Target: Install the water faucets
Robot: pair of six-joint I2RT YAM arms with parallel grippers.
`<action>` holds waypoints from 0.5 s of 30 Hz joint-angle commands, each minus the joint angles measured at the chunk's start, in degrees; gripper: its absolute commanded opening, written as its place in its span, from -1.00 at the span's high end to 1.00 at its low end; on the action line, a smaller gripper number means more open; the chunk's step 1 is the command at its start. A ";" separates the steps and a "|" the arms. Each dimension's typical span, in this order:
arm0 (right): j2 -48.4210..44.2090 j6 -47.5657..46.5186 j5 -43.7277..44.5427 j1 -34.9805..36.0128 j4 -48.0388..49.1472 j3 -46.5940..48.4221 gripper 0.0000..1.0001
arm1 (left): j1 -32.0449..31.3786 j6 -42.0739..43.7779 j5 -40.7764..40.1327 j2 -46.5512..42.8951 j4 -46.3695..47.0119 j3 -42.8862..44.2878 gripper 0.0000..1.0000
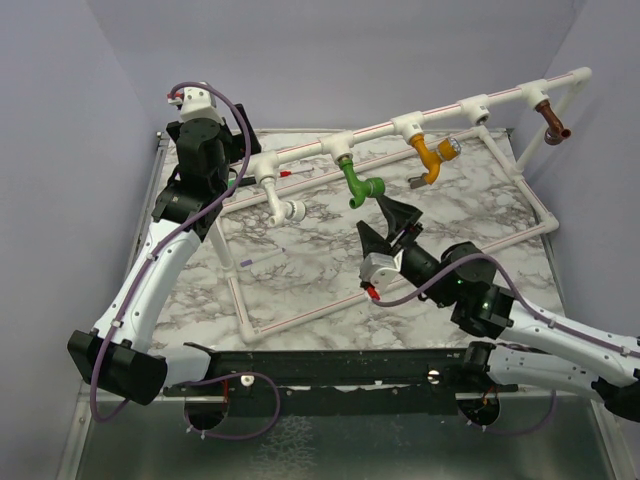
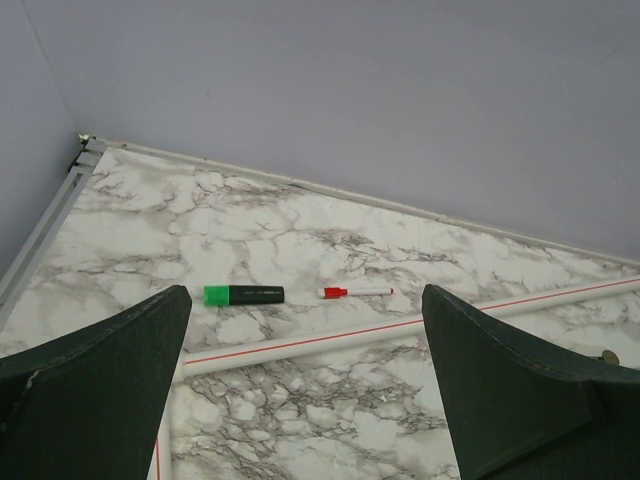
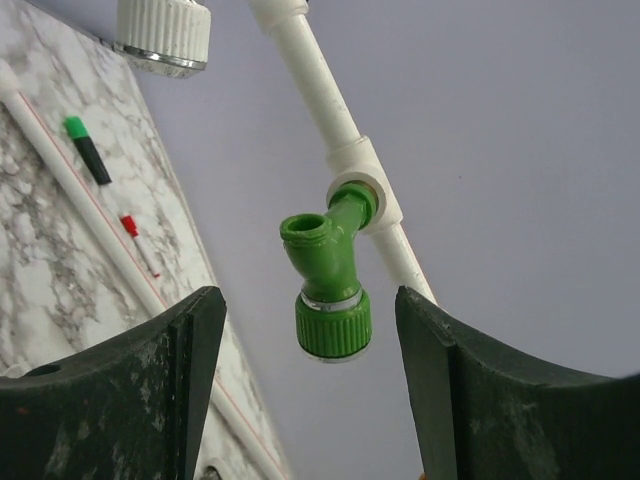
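A raised white pipe (image 1: 440,112) carries the faucets: white (image 1: 283,205), green (image 1: 358,183), orange-yellow (image 1: 432,155) and brown (image 1: 552,122). My right gripper (image 1: 388,228) is open and empty, just below and right of the green faucet. In the right wrist view the green faucet (image 3: 335,275) hangs from its white tee (image 3: 362,178), a little ahead of my open gripper (image 3: 310,390) and in line with the gap. My left gripper (image 1: 228,178) sits by the pipe's left end; it (image 2: 305,400) is open and empty over the marble table.
A white pipe frame (image 1: 240,300) with red stripes lies on the marble table (image 1: 300,270). A green marker (image 2: 243,294) and a red marker (image 2: 355,292) lie beyond the frame pipe (image 2: 400,325). A small grey metal piece (image 1: 418,181) lies near the orange-yellow faucet. Grey walls surround the table.
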 commanded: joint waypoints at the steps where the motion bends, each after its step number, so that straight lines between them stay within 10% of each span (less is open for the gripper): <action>1: 3.04 -9.66 4.42 -0.04 11.47 -1.49 -0.45 | -1.54 1.09 6.89 2.57 -12.31 -3.20 -0.98; 15: 14.62 -18.31 13.49 1.68 26.87 0.23 -0.28 | -1.45 1.18 6.82 2.17 -12.31 -3.20 -0.98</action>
